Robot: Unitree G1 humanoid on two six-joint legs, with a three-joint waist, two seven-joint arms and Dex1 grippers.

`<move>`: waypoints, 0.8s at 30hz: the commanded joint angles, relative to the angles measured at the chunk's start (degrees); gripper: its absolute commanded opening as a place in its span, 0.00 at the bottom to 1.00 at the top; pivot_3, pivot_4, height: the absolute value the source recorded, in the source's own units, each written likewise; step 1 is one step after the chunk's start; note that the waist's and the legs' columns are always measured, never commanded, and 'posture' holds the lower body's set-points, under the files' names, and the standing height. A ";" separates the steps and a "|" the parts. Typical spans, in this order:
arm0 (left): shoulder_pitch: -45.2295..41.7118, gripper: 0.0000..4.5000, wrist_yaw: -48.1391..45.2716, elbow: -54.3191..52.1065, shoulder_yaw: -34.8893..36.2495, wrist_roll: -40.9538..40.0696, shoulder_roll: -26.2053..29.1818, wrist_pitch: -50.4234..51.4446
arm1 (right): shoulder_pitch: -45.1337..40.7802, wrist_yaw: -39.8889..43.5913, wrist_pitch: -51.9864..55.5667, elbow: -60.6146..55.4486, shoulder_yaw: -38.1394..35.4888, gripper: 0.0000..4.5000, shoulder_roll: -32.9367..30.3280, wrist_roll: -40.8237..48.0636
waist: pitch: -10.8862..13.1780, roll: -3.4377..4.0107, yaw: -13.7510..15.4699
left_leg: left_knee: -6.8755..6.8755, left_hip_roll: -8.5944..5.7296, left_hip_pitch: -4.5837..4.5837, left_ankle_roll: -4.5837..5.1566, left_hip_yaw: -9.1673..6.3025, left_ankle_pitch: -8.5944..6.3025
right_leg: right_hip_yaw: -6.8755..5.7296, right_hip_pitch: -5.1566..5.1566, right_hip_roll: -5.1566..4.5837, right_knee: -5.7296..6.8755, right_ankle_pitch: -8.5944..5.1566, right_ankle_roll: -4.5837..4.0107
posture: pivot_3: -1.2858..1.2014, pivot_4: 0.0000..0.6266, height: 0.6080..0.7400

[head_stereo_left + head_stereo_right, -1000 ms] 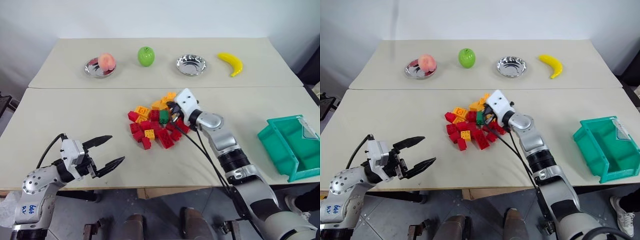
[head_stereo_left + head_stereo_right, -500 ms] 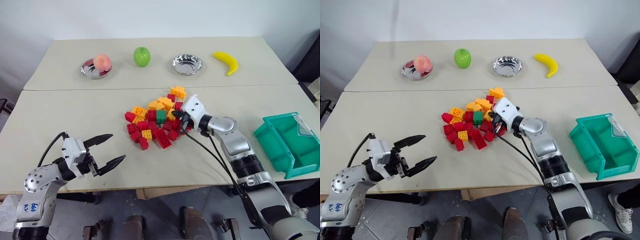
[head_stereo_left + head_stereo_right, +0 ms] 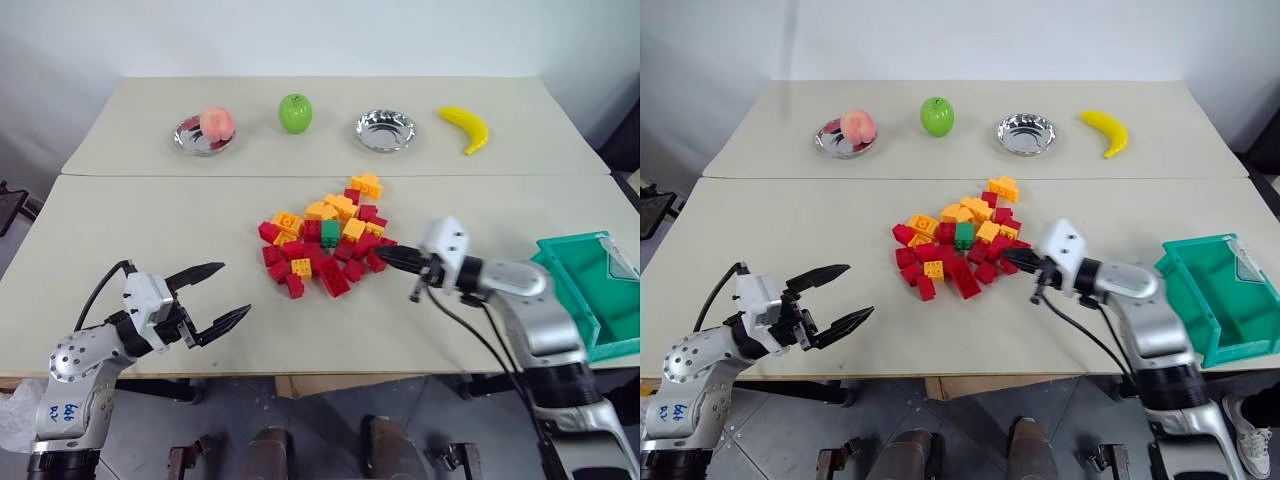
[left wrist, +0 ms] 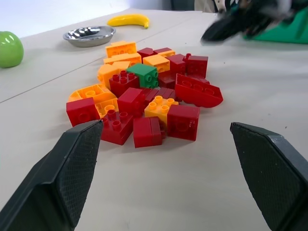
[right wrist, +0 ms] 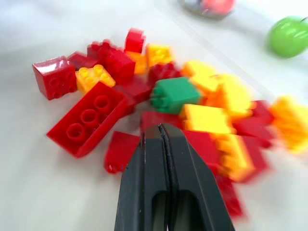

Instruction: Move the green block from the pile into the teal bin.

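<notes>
The green block [image 3: 330,232] lies on its side, studs facing the front, near the middle of the pile [image 3: 318,250] of red, orange and yellow bricks at the table's centre. My right gripper [image 3: 385,256] hovers low at the pile's right edge, pointing left at it. Its fingers [image 5: 166,159] are shut tight with nothing between them, and the green block [image 5: 173,94] sits just beyond their tips. The teal bin [image 3: 600,300] stands at the right table edge, behind that arm. My left gripper [image 3: 218,296] is open near the front left, facing the pile, with the green block [image 4: 144,74] in its view.
Along the far table stand a silver dish holding a peach [image 3: 203,132], a green apple [image 3: 294,113], an empty silver dish [image 3: 385,130] and a banana [image 3: 463,127]. A seam [image 3: 150,175] runs between the two tabletops.
My right gripper has pulled back out of the pile toward the right, empty. The green block stayed in the pile, and some orange bricks were nudged toward the right. The left gripper kept still.
</notes>
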 commanded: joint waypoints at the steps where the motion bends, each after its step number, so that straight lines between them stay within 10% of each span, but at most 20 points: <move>1: 0.58 1.00 -2.63 0.81 1.21 -0.62 1.54 -1.41 | 5.54 3.44 0.30 -3.58 -7.06 0.21 -4.35 5.70 | 0.00 0.01 0.36 | 0.00 0.00 0.00 0.02 0.04 -0.01 | 0.02 0.00 0.00 -0.02 0.00 0.00 | 0.52 0.24 1.00; 7: 0.04 1.00 -4.10 1.48 1.46 -2.48 1.95 0.39 | 11.80 4.87 -4.18 0.83 -10.62 0.67 -9.06 4.07 | 0.00 0.00 0.34 | 0.06 0.03 0.08 0.06 0.17 -0.03 | 0.05 0.05 -0.01 0.00 0.01 0.02 | 0.52 0.24 1.00; 12: -1.56 1.00 -4.12 2.20 0.63 -1.74 1.61 0.70 | 0.12 2.91 -2.28 3.41 -2.58 0.99 -5.41 1.84 | 0.00 0.00 -0.50 | 0.09 0.15 0.21 0.05 0.43 -0.03 | 0.07 0.01 0.00 0.03 0.05 -0.02 | 0.52 0.24 1.00; 24: -4.84 1.00 -4.89 4.34 -1.41 -1.10 0.83 -0.05 | -35.63 3.29 8.42 30.56 17.81 0.99 9.10 -10.91 | 0.00 0.00 -0.99 | 0.08 0.17 0.01 0.00 0.32 -0.08 | -0.05 -0.19 0.00 0.06 0.09 -0.10 | 0.52 0.24 1.00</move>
